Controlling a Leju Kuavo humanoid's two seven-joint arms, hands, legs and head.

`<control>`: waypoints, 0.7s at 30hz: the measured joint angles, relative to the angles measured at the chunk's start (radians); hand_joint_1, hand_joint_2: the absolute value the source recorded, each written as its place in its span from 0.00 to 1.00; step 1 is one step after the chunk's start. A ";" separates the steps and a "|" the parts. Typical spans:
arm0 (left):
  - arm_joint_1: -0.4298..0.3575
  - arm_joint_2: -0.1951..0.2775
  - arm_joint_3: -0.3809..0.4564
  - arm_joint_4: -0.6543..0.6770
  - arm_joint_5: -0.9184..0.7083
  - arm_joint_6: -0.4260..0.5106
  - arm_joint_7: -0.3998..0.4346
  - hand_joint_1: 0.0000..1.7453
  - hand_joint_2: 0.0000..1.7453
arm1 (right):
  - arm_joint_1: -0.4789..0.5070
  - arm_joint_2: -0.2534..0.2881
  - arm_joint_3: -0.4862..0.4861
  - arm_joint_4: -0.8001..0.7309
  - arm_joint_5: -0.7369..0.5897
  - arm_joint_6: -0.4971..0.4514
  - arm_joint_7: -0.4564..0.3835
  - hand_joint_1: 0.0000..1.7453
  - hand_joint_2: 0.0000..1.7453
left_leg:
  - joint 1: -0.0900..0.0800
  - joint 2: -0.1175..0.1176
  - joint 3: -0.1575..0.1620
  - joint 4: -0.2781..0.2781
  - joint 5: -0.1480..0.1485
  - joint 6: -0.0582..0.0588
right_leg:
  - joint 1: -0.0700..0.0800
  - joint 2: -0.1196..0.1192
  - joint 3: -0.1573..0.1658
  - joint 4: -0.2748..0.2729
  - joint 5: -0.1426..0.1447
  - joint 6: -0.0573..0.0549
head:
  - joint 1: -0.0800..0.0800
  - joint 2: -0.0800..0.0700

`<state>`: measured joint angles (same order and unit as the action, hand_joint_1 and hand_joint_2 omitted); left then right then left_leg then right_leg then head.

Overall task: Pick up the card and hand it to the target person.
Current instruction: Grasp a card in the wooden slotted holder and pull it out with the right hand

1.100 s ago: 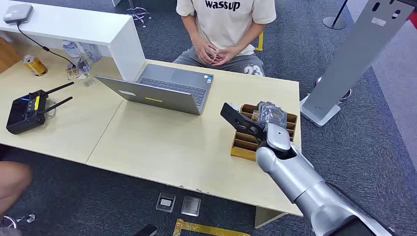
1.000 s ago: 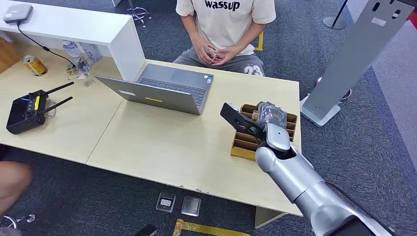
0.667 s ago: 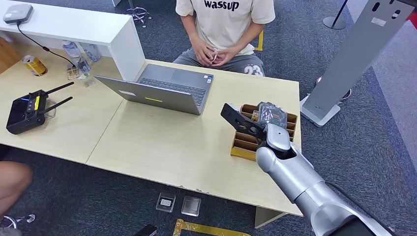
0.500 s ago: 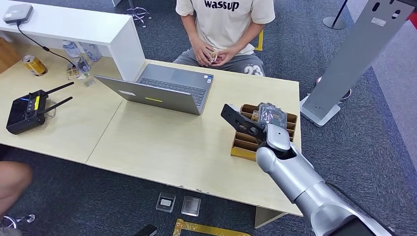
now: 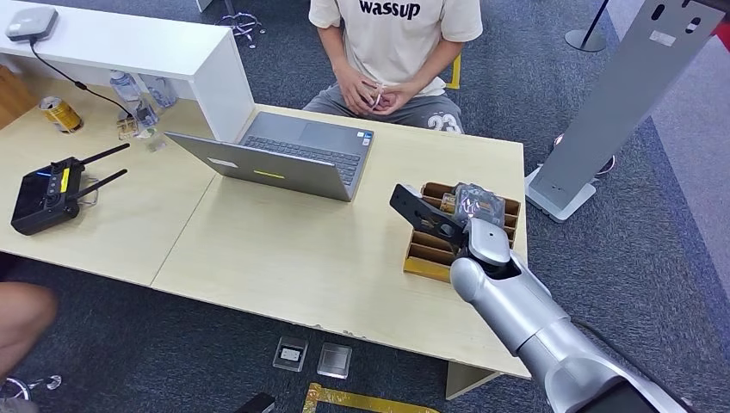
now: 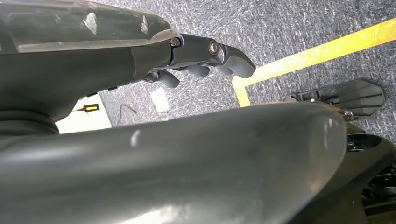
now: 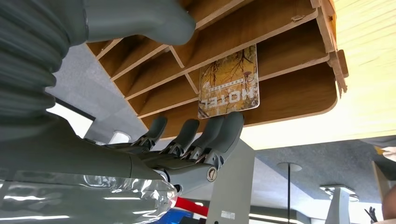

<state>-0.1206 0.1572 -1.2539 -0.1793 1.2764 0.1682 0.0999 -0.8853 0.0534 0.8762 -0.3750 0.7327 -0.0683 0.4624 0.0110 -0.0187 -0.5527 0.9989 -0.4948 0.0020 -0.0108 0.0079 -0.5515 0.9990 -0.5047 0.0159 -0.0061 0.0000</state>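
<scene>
A yellow-brown card [image 7: 229,81] printed "HOTEL" stands in a slot of the wooden card holder [image 7: 289,44]. My right hand [image 7: 187,135] reaches over the holder, its fingertips [image 7: 233,123] at the card's edge and its thumb [image 7: 140,18] apart on the other side. Nothing is gripped. In the head view my right hand [image 5: 476,205] hovers over the holder [image 5: 426,258] at the table's right end. The target person [image 5: 392,52] sits across the table with both hands [image 5: 374,93] clasped in the lap. My left hand [image 6: 205,60] hangs over the floor, holding nothing.
An open laptop [image 5: 280,155] sits mid-table between me and the person. A black controller [image 5: 47,194] and a can [image 5: 60,114] lie far left, beside a white shelf [image 5: 129,43]. A grey stand [image 5: 620,95] rises right of the table. Another person's knee [image 5: 21,318] shows at lower left.
My right hand has crept slightly to the right over the holder. The seated person's hands have fidgeted. Nothing else has moved.
</scene>
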 joint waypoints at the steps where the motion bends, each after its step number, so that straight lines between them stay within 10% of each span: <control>1: 0.000 0.000 0.000 0.000 0.000 0.000 0.000 0.00 0.00 | 0.000 0.000 0.000 0.000 0.000 0.000 0.000 0.45 1.00 | 0.000 0.000 0.000 0.000 0.000 0.000 | 0.000 0.000 0.000 0.000 0.000 0.000 | 0.000 0.000; 21: 0.000 0.000 0.000 0.000 0.000 0.000 0.000 0.00 0.00 | -0.004 -0.001 0.000 0.000 -0.008 -0.009 -0.001 0.68 1.00 | 0.000 0.000 0.000 0.000 0.000 0.000 | 0.000 0.000 0.000 0.000 0.000 0.000 | 0.000 0.000</control>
<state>-0.1203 0.1572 -1.2538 -0.1793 1.2764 0.1678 0.0999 -0.8893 0.0525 0.8766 -0.3750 0.7250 -0.0774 0.4612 0.0110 -0.0185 -0.5524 0.9989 -0.4948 0.0019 -0.0108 0.0080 -0.5515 0.9991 -0.5047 0.0159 -0.0064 0.0000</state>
